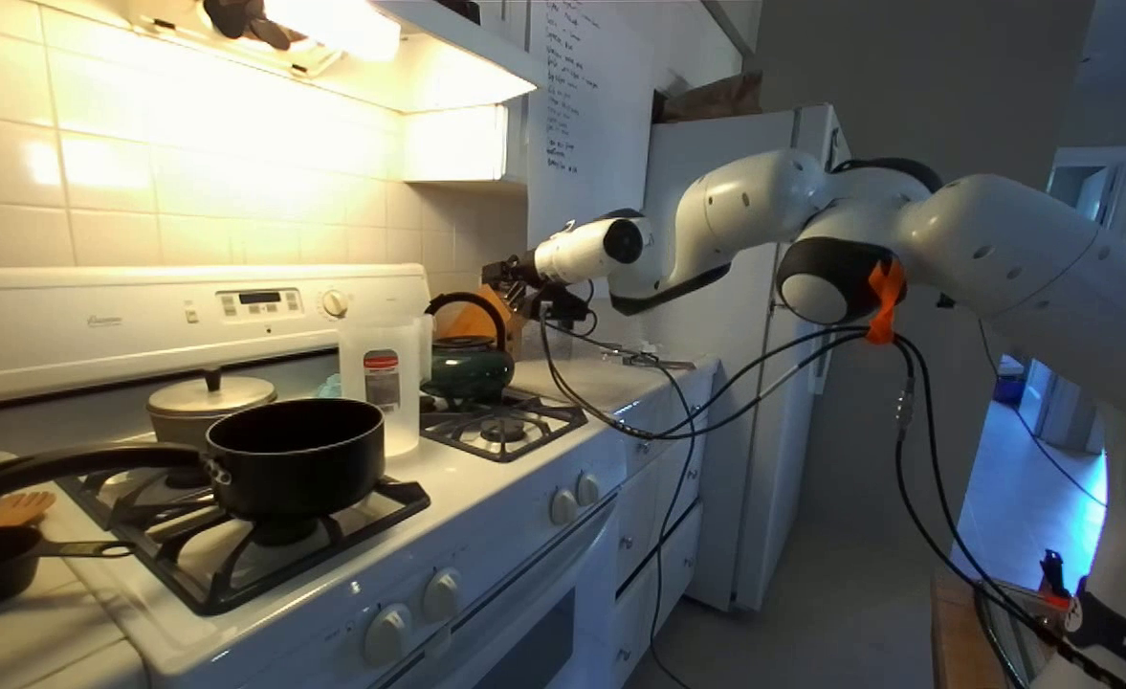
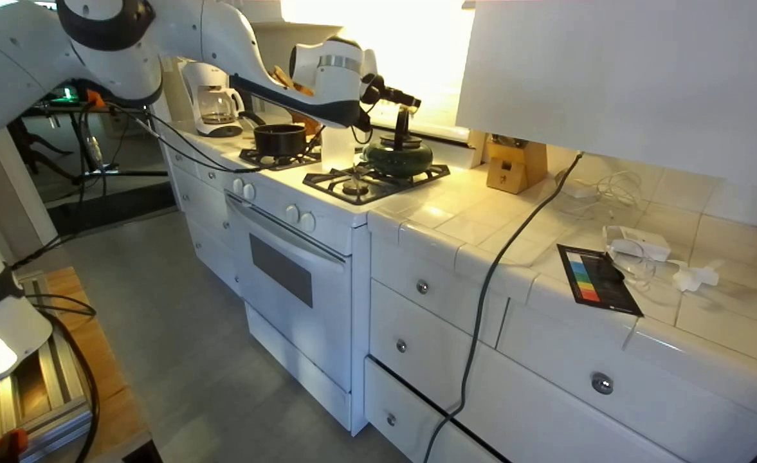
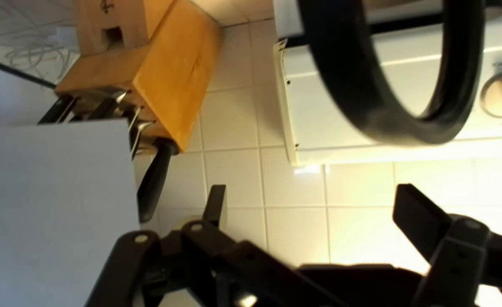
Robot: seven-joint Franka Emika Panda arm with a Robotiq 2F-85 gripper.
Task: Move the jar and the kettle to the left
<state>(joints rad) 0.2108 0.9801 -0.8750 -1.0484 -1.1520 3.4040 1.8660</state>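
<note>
The jar point(image 1: 402, 397) is a tall, translucent whitish pitcher with a red-topped label. It stands upright on the stove between the burners, and also shows in an exterior view point(image 2: 337, 149). The kettle point(image 1: 467, 371) is squat and dark green with an arched black handle. It sits on the rear burner beside the jar, and also shows in an exterior view point(image 2: 399, 158). In the wrist view its handle point(image 3: 364, 100) is near the top. My gripper point(image 3: 310, 192) is open and empty, above the kettle near its handle in an exterior view point(image 2: 415, 103). The jar is out of the wrist view.
A black saucepan point(image 1: 299, 469) stands on the front burner, with a grey lidded pot point(image 1: 201, 402) behind it. A wooden knife block point(image 2: 516, 166) stands near the kettle, also in the wrist view point(image 3: 187, 76). A range hood point(image 1: 472, 62) hangs above; cables hang from the arm.
</note>
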